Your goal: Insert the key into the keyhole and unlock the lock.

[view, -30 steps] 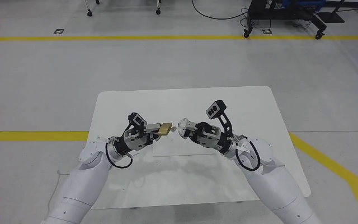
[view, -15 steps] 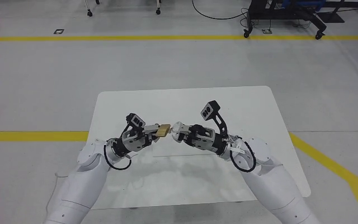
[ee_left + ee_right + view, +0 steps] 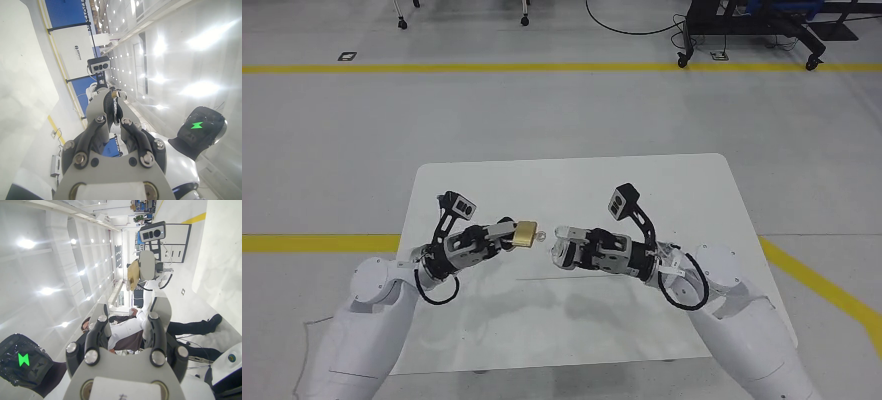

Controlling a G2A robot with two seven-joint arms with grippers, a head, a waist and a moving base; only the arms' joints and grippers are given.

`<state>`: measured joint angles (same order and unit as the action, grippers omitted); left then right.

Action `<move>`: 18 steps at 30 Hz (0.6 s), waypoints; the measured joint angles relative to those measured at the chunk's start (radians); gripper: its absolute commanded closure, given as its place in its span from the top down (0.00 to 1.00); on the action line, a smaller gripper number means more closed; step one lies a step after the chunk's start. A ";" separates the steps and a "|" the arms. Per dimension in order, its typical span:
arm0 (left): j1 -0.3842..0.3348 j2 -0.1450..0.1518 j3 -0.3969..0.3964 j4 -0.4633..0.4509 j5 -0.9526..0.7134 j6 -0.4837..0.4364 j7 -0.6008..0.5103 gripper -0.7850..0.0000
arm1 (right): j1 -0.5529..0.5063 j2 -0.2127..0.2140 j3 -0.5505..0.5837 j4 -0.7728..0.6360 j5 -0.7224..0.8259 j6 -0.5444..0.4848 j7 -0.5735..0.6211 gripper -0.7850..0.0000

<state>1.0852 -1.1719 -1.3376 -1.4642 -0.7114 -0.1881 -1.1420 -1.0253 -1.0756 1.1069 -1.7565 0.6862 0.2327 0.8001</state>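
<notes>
The left end effector (image 3: 510,232) is clenched on the lock (image 3: 528,235) above the counter (image 3: 682,190), and its fingers leave most of the lock in view. The key (image 3: 130,284) projects from the lock's end with its blade concealed. The right end effector (image 3: 560,248) is released and empty, near the key.

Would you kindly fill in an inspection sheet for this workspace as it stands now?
Surface: white table, with both hands held above it.
Job's things: brass lock held in the air by its shackle; a silver key appears seated in the lock's end.
Clutter: nothing seen.
Hands: left hand shut on the lock; right hand open, holding nothing, apart from the key.
Cables: black cable loops at both wrists.
Surroundings: yellow floor lines; wheeled cart on the floor beyond the table.
</notes>
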 measured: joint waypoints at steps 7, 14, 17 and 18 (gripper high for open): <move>-0.004 0.007 -0.007 -0.018 0.068 0.006 0.011 0.00 | 0.018 -0.008 -0.020 0.003 0.028 0.069 -0.014 0.40; 0.006 0.009 0.003 -0.029 0.089 -0.012 0.032 0.00 | 0.033 -0.011 -0.036 0.008 0.011 0.123 -0.016 0.34; 0.005 0.010 0.008 -0.028 0.110 -0.016 0.036 0.00 | 0.041 -0.014 -0.042 0.014 0.016 0.137 -0.021 0.05; 0.005 0.010 0.009 -0.029 0.115 -0.020 0.038 0.00 | 0.043 -0.015 -0.045 0.016 0.020 0.145 -0.022 0.00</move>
<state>1.0898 -1.1615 -1.3286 -1.4932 -0.5966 -0.2078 -1.1037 -0.9826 -1.0904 1.0615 -1.7401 0.7060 0.3773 0.7781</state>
